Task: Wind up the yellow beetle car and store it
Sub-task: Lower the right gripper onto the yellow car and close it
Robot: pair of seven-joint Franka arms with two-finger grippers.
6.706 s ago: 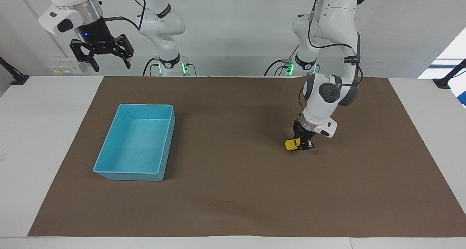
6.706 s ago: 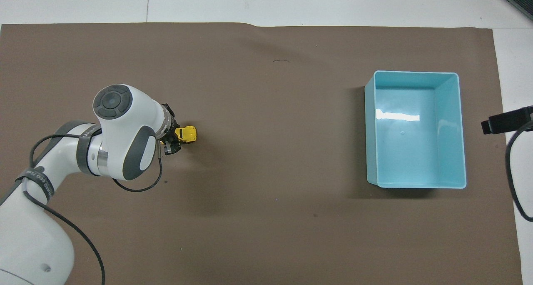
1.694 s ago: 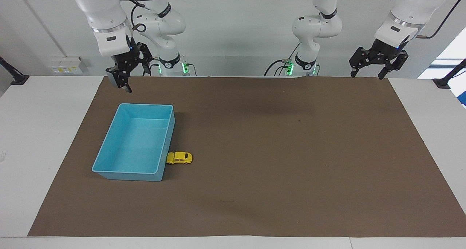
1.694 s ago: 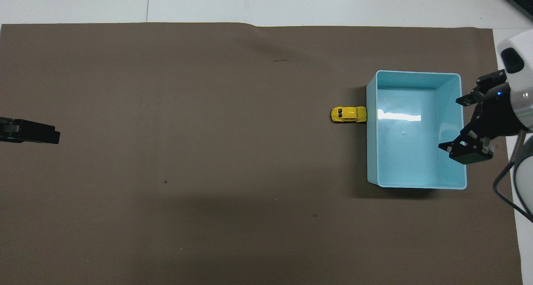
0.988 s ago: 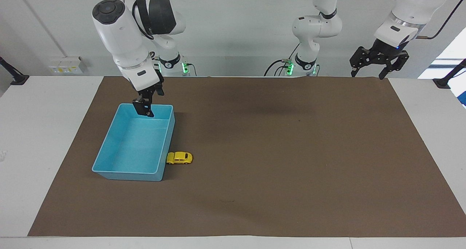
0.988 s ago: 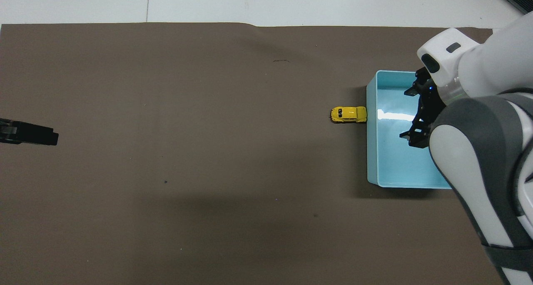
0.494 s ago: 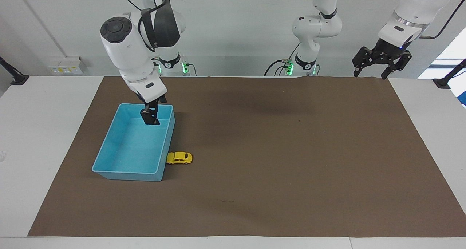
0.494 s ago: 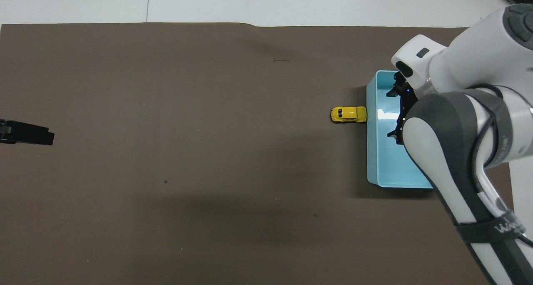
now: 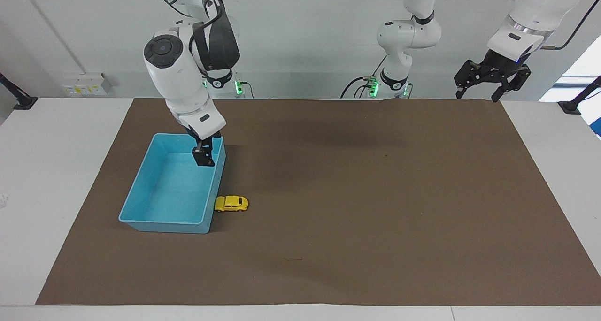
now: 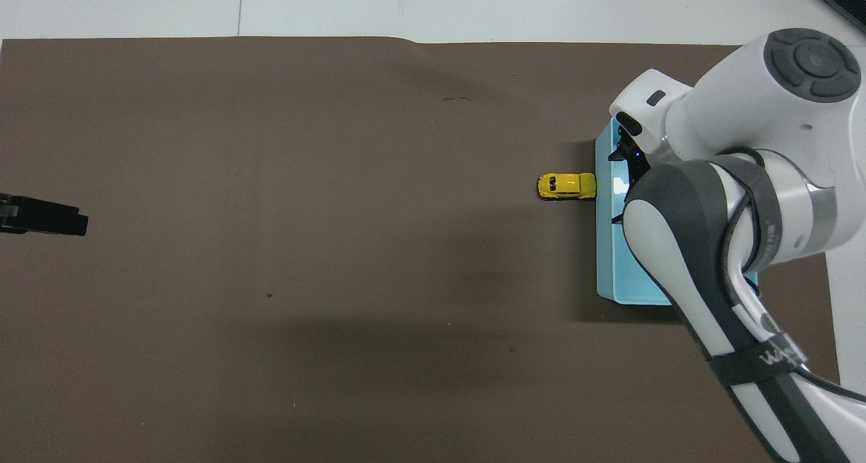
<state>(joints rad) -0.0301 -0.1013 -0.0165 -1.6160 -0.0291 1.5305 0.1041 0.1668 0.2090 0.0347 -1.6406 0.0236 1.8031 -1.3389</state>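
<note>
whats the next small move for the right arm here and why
Probably carry the right gripper off the blue bin and lower it over the yellow beetle car. The car sits on the mat against the bin's outer wall, not stored, and the gripper hangs over the bin. The left gripper waits raised, open.

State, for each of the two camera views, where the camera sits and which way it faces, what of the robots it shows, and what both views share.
Facing view: high across the table, looking at the robots; both bases, arms, the left end effector and right end effector show.
Overhead view: high above the robots' end, looking forward and steeply down; the right arm and the left end effector's tip show.
Shared: yellow beetle car against the blue bin, brown mat.
</note>
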